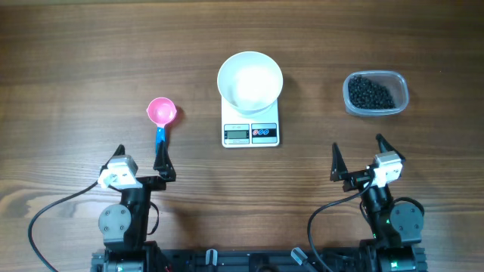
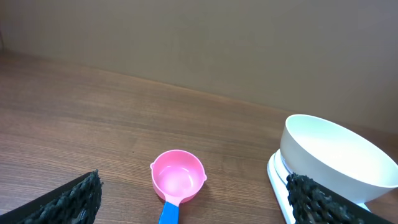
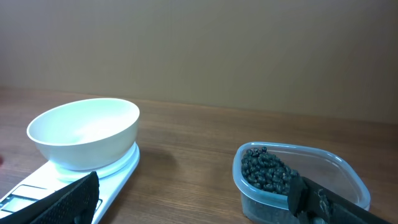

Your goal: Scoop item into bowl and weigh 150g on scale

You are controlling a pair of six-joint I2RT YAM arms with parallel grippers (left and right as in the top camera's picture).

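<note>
The white bowl [image 1: 250, 81] stands on the white scale [image 1: 250, 134] at the table's middle. A heap of small black beads, the item [image 1: 370, 94], lies in a clear plastic tub [image 1: 401, 85] at the right. Left of the scale lies a pink scoop [image 1: 161, 112] with a blue handle. My left gripper [image 1: 142, 157] is open just below that handle, holding nothing. In the left wrist view the scoop [image 2: 177, 180] lies between its fingers [image 2: 78, 199]. Below the tub, my right gripper [image 1: 359, 155] is open and empty. The right wrist view has the bowl [image 3: 84, 134] at the left and the item [image 3: 264, 171] at the right.
The wooden table [image 1: 76, 68] stretches out around the objects. Both arm bases and their cables sit along the front edge. A plain brown wall stands behind the table in the wrist views.
</note>
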